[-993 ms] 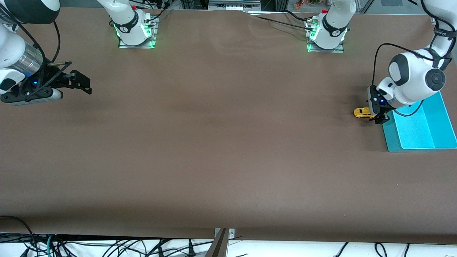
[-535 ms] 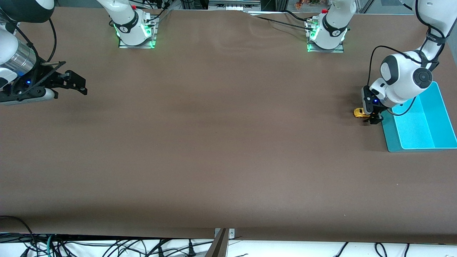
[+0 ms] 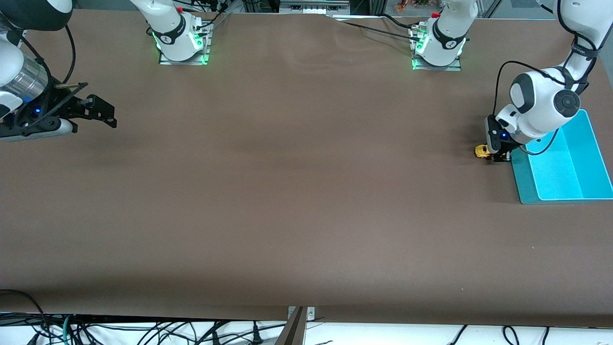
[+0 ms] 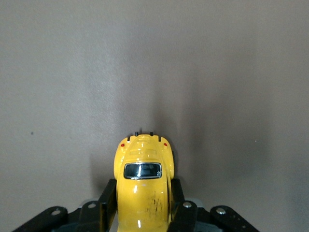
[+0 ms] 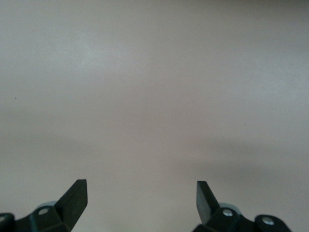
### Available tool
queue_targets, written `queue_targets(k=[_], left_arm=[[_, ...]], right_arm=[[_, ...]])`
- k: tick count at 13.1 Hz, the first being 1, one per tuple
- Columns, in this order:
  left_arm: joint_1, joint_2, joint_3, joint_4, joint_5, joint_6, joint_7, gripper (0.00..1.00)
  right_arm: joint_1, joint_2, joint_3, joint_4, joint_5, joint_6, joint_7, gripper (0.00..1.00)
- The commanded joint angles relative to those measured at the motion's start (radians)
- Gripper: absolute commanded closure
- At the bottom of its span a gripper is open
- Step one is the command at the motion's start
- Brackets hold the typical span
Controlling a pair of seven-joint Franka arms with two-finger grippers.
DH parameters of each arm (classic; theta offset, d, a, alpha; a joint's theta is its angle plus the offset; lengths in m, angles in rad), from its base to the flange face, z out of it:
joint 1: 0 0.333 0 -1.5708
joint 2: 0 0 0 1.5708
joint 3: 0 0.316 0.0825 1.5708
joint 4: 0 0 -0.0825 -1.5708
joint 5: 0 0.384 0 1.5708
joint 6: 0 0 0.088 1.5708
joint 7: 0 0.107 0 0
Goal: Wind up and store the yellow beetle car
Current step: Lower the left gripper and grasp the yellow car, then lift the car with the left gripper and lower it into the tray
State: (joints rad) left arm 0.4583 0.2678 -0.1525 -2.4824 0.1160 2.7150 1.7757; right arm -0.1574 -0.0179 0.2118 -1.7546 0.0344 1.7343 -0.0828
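One yellow beetle car clamped in left hand; right hand spread, idle

Left gripper descended around yellow beetle car

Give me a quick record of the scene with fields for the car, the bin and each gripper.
car: yellow beetle car on the table, beside the bin
bin: blue bin, at the left arm's end of the table
left gripper: left gripper, fingers shut on the car's sides
right gripper: right gripper, open, waiting above bare table
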Motion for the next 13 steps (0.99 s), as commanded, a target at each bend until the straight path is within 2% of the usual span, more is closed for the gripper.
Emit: queue_targets(k=[1,3,5,8,10,13], left_arm=[[0.008,-0.077,-0.065,0.055,0.019,-0.163,-0.054,0.77],[0.005,-0.075,-0.102,0.181,-0.007,-0.391,-0.11,0.76],[0.005,-0.073,-0.143,0.304,-0.012,-0.544,-0.151,0.76],[0.01,-0.056,-0.144,0.515,0.004,-0.82,-0.144,0.76],[0.049,-0.053,-0.119,0.543,0.042,-0.854,-0.098,0.76],[0.216,0.013,-0.118,0.591,0.068,-0.848,0.025,0.74]], right_arm=[[0.001,0.01,0.0,0.029,-0.011,-0.028,0.011,0.0],[0.001,0.01,0.0,0.029,-0.011,-0.028,0.012,0.0],[0.001,0.01,0.0,0.027,-0.011,-0.028,0.012,0.0],[0.001,0.01,0.0,0.029,-0.011,-0.028,0.012,0.0],[0.001,0.01,0.0,0.029,-0.011,-0.028,0.012,0.0],[0.001,0.01,0.0,0.029,-0.011,-0.028,0.012,0.0]])
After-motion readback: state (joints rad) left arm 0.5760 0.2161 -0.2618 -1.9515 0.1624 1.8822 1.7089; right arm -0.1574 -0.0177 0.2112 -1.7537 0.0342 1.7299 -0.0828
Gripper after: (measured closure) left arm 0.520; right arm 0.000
